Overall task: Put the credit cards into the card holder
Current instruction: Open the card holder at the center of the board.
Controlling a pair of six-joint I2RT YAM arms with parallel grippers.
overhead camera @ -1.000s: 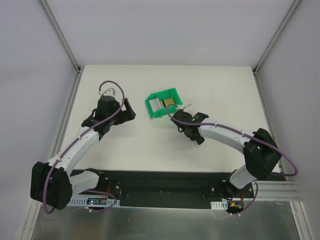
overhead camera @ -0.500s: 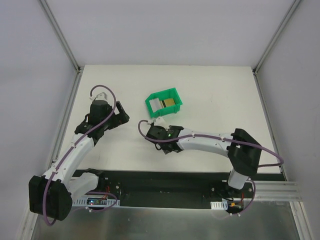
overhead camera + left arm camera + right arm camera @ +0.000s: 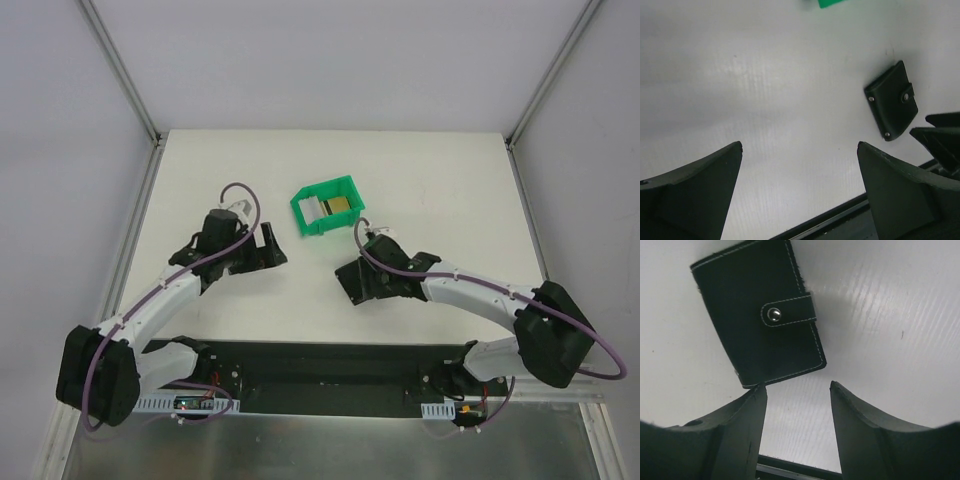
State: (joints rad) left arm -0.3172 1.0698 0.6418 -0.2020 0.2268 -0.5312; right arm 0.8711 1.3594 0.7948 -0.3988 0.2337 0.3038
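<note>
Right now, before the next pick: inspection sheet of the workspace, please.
Surface: white table, with a black base plate along the near edge.
Job's things: card holder closed, tab snapped, lying flat on the table; credit cards inside the green bin.
Clutter: nothing seen.
End effectors: left end effector open and empty over bare table; right end effector open and empty, its tips at the card holder's edge.
Cables: purple cable along each arm, looped at the wrists; no snag seen.
Surroundings: pale enclosure walls, metal frame posts.
</note>
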